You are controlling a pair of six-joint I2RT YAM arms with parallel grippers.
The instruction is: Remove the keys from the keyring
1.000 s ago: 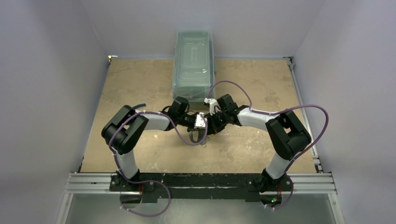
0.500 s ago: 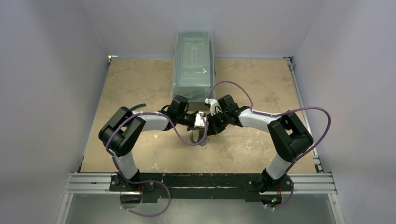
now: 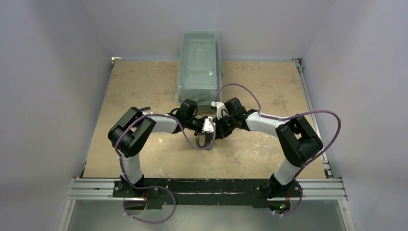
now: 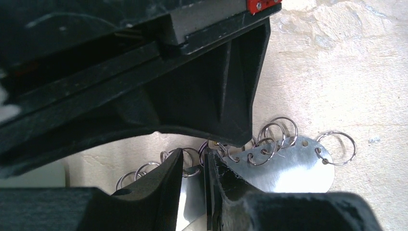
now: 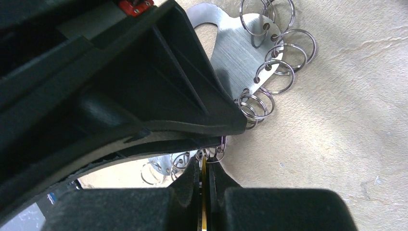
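Keyring (image 4: pixel 288 168) crosswise to left hand (image 4: pixel 194 161)

Both arms are reaching inward, elbows bowing outward, tips meeting mid-worktop; the left pincer (image 4: pixel 195 161) is pinching narrowly, the right pincer (image 5: pixel 204 161) squeezing tight.

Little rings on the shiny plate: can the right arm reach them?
Probably yes: the rings lie uncovered just beside the right gripper, though its jaws are shut on a thin yellow thing.
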